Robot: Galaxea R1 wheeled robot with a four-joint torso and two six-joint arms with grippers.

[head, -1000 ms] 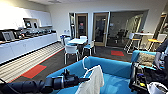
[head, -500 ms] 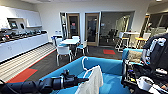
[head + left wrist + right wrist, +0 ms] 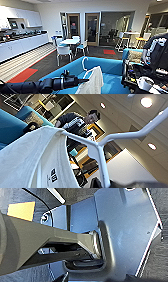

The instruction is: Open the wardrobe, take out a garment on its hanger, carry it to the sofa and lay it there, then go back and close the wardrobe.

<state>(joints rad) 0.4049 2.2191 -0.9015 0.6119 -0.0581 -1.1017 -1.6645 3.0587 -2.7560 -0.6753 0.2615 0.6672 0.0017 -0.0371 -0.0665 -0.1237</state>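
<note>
Left gripper [image 3: 83, 80] pinches the hanger [image 3: 85, 68] above the sofa [image 3: 110, 68]; the garment [image 3: 92, 82] may slide off if tilted.

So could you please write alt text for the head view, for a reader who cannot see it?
The robot's left arm reaches in from the left, its left gripper holding a white T-shirt on a white hanger over a bright blue sofa. Behind are white chairs around a table, a kitchen counter at left and a person at right.
</note>
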